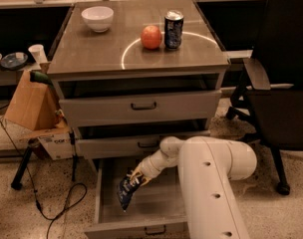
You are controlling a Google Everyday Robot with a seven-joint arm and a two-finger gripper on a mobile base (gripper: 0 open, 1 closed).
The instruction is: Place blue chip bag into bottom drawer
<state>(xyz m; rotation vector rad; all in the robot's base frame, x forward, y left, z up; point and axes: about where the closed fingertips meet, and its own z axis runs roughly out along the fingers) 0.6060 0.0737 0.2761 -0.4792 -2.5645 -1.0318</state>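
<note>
The blue chip bag point(126, 189) is a small crinkled dark blue bag with white patches. It hangs from my gripper point(137, 175), which is shut on its top edge. Bag and gripper are inside the open bottom drawer point(161, 214), over its left half, with the bag's lower end close to the grey drawer floor. My white arm point(211, 183) reaches in from the right and hides the drawer's right part.
On the cabinet top stand a white bowl point(97, 18), a red apple point(151, 37) and an upright blue soda can point(173, 29). The two upper drawers point(141, 106) are partly open. A black chair point(283, 78) stands right; a brown paper bag point(31, 102) and cables lie left.
</note>
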